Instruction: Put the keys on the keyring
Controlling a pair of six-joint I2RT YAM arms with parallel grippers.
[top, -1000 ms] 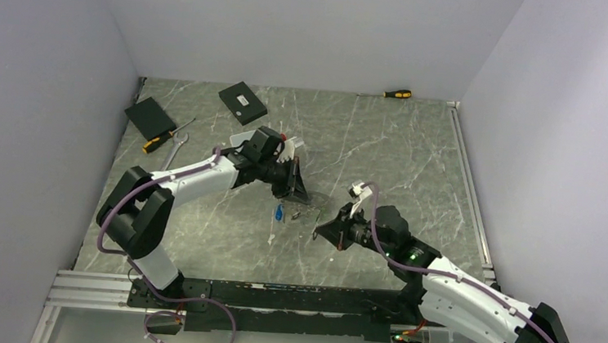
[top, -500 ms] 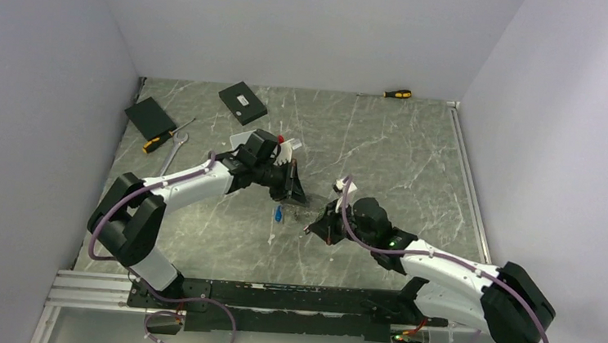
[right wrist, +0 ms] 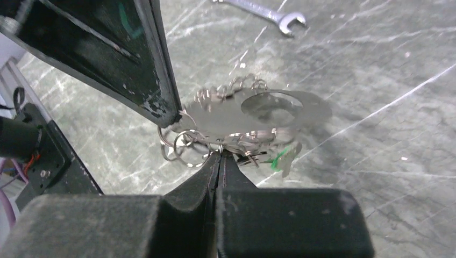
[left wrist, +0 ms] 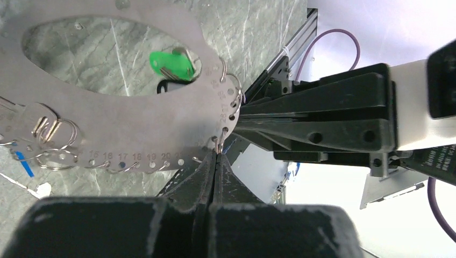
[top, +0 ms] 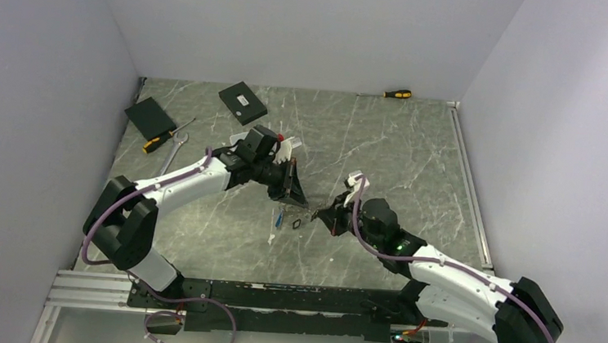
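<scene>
I've got left gripper [left wrist: 216,158] and right gripper [right wrist: 219,156] both pinching the keyring [left wrist: 134,123] aloft, mid-threading — next, 1 must let go for a loose key [top: 278,218].

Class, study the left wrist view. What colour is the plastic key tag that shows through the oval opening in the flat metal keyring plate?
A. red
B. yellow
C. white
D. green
D: a bright green tag is plainly visible through the oval opening of the keyring plate.
</scene>
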